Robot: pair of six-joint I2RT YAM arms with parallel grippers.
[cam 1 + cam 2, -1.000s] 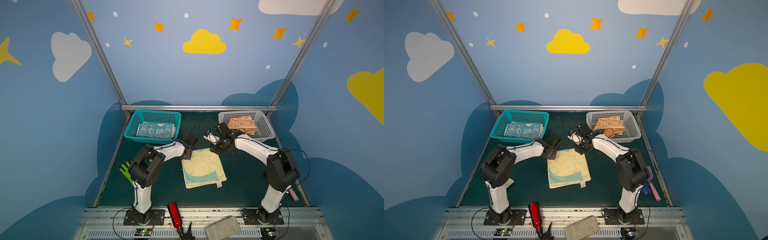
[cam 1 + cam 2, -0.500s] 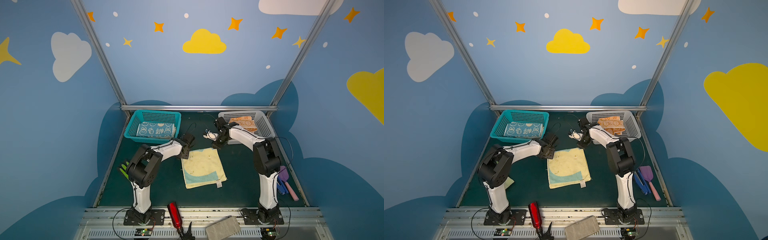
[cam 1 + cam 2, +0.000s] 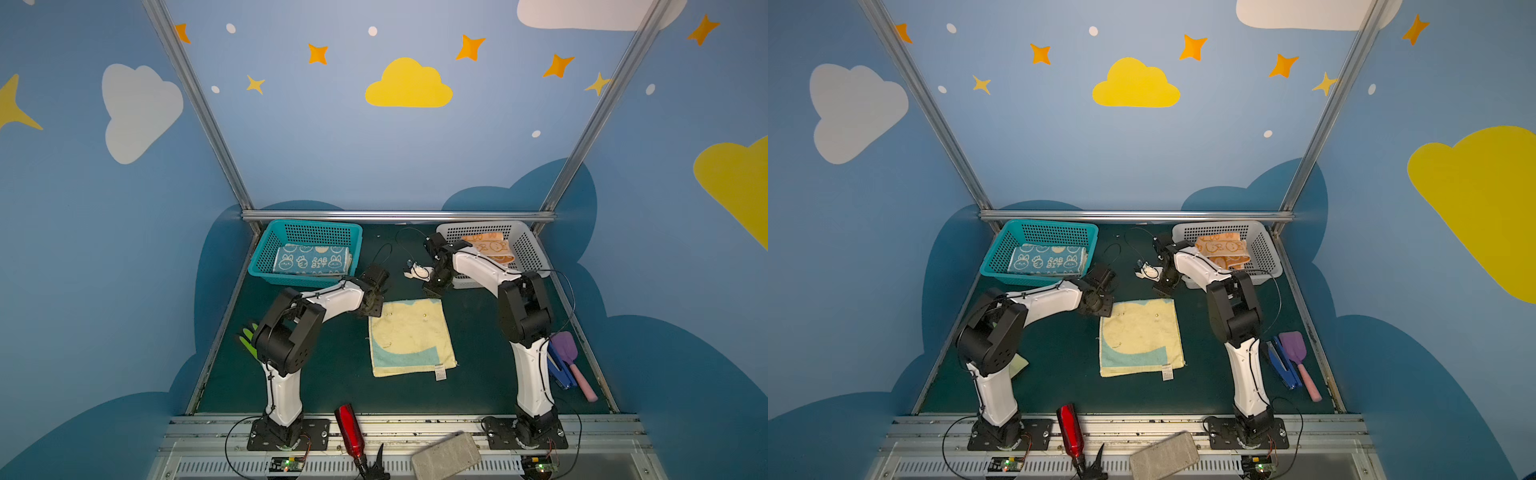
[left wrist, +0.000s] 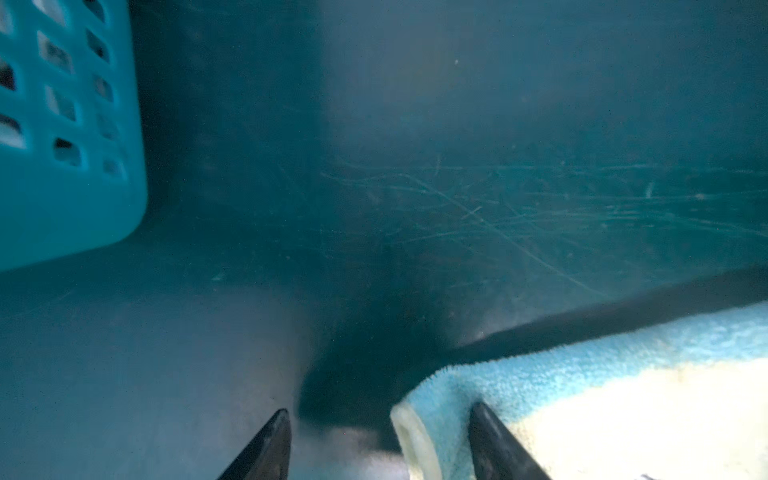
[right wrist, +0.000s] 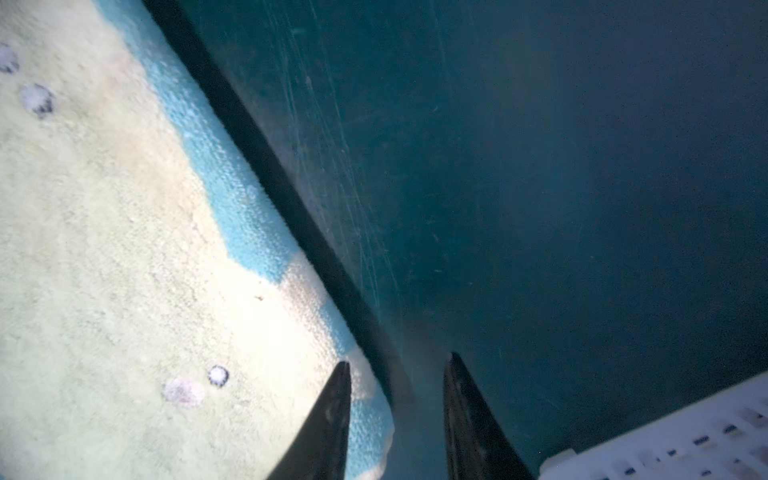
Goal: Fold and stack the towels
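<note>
Pale yellow towel point(image 3: 409, 336) flat, mid-worktop point(image 3: 316, 374). Left gripper point(image 4: 380, 415) at its far-left corner, right gripper point(image 5: 399, 361) at its far-right corner: both with jaws apart astride the hem, nothing clamped. Blue towel point(image 3: 311, 259) folded in teal basket point(image 3: 266, 253), orange towel point(image 3: 492, 249) in white basket point(image 3: 528, 249), at the worktop's far corners.

"RAB BIT" on the blue towel point(image 3: 311, 261)

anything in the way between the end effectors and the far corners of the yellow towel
Nothing visible does. The left end effector and right end effector each sit at a far corner of the yellow and light blue towel, open jaws straddling its edge on the green mat.
</note>
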